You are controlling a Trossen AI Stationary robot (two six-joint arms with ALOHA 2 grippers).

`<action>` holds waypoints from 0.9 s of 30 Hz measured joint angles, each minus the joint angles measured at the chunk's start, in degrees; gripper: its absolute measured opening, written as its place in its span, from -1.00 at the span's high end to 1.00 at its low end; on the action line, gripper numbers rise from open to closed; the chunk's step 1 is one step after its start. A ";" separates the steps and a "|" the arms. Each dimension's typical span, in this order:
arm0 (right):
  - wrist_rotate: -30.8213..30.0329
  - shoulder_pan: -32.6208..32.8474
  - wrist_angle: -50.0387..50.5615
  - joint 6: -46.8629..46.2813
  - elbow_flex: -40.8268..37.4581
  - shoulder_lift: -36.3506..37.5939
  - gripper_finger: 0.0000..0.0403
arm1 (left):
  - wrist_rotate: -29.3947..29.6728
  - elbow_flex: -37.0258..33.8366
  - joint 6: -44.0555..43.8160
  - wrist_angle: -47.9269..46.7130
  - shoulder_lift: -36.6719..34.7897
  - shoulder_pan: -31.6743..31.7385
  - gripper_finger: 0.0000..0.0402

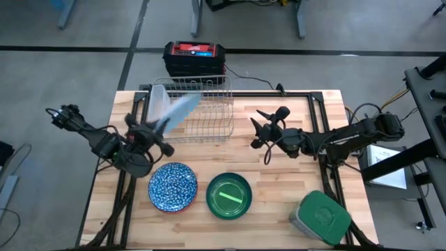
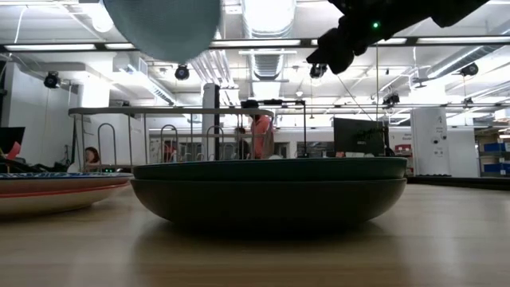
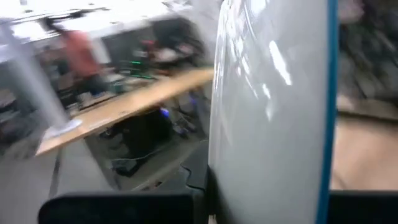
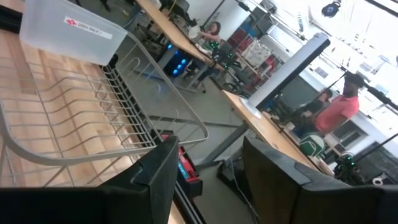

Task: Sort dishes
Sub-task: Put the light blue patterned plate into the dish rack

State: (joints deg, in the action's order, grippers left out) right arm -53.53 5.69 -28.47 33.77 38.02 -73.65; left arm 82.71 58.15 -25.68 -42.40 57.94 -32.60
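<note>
My left gripper (image 1: pixel 162 127) is shut on a light blue plate (image 1: pixel 182 110), held on edge above the left part of the wire rack (image 1: pixel 205 111). The plate fills the left wrist view (image 3: pixel 273 112) and shows at the top of the low view (image 2: pixel 163 24). My right gripper (image 1: pixel 261 130) is open and empty, raised just right of the rack. It looks over the rack in its wrist view (image 4: pixel 217 186). A blue patterned plate (image 1: pixel 172 187) with a reddish rim and a dark green bowl (image 1: pixel 228 196) with lime green inside rest on the table near the front. My left gripper pinches the light blue plate by its rim (image 1: pixel 167 124), at the end nearest the arm, one finger on each face. The fingers come level from the table's left. The plate stands on edge, slanting toward the far right, lifted clear of the table.
A clear plastic holder (image 4: pixel 62 31) hangs at the rack's left end (image 1: pixel 159 104). A square grey container with a green lid (image 1: pixel 320 217) sits at the front right. A black and red box (image 1: pixel 195 57) lies on the floor beyond the far edge. People show in the room behind.
</note>
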 joint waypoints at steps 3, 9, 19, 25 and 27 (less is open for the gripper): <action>-0.02 -0.30 0.69 0.52 0.00 -0.02 0.17 | -8.39 -0.16 12.87 6.37 3.80 -1.27 0.88; 1.52 -0.63 2.53 0.22 -0.25 -0.02 0.18 | -4.75 0.68 46.83 11.74 14.34 -2.30 0.88; 4.58 -1.41 4.50 -3.30 -0.33 -0.02 0.23 | 5.74 8.36 57.82 -1.57 26.76 -2.05 0.88; 4.65 -1.41 4.67 -3.28 -0.33 -0.04 0.21 | 7.08 13.48 60.73 -10.99 31.38 -2.03 0.88; 4.64 -1.41 4.69 -3.27 -0.33 -0.04 0.21 | 6.61 15.48 63.06 -15.50 33.00 -2.18 0.88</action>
State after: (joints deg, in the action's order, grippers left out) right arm -48.88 4.27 -23.78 30.50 37.69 -73.69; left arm 89.32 73.63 37.37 -57.89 90.94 -34.78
